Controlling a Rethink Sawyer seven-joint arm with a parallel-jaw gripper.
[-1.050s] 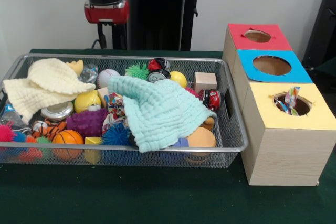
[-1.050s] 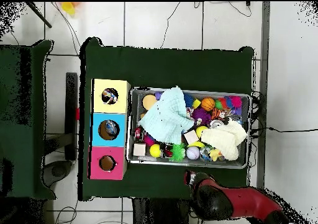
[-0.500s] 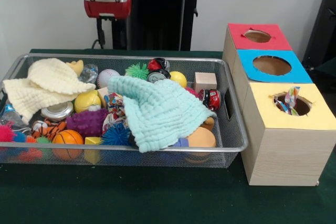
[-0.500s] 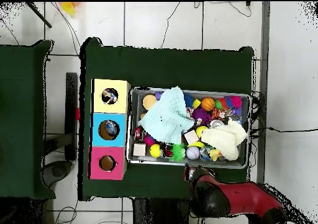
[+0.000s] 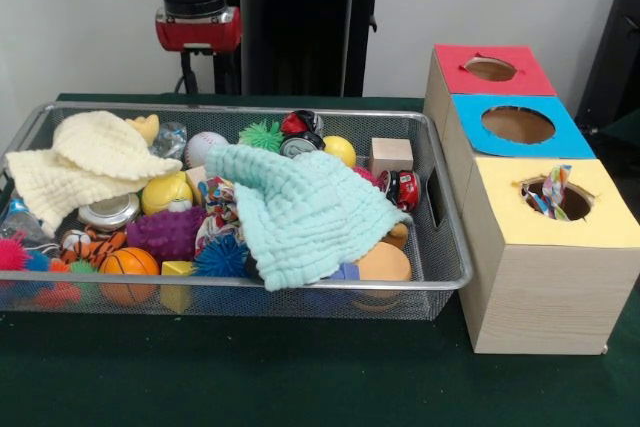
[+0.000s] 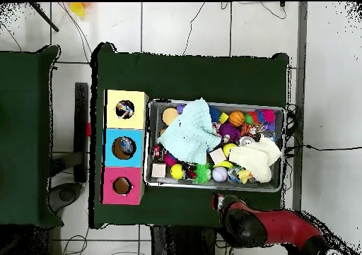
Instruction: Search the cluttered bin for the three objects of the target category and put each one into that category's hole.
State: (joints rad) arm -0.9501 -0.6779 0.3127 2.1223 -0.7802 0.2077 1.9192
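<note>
A wire mesh bin (image 5: 440, 247) (image 6: 151, 143) holds a heap of toys. A mint cloth (image 5: 300, 209) (image 6: 187, 136) lies over the middle and a cream cloth (image 5: 85, 159) (image 6: 257, 158) over one end. Among the toys are an orange basketball (image 5: 128, 263), a purple spiky ball (image 5: 165, 232), a yellow ball (image 5: 340, 150), a wooden cube (image 5: 390, 156) and a small red car (image 5: 404, 189). Beside the bin stand a red box (image 5: 492, 69), a blue box (image 5: 517, 125) and a yellow box (image 5: 556, 202), each with a hole. My gripper (image 5: 198, 42) (image 6: 225, 203) hangs behind the bin's far rim, outside it.
A colourful wrapper (image 5: 552, 187) sticks out of the yellow box's hole. The green table cloth (image 5: 300, 377) runs in front of the bin. A black pedestal (image 5: 295, 17) rises behind the table. Cables (image 6: 198, 19) lie on the tiled floor.
The arm's end has shifted slightly left in the front view. The bin's contents and the boxes have not moved.
</note>
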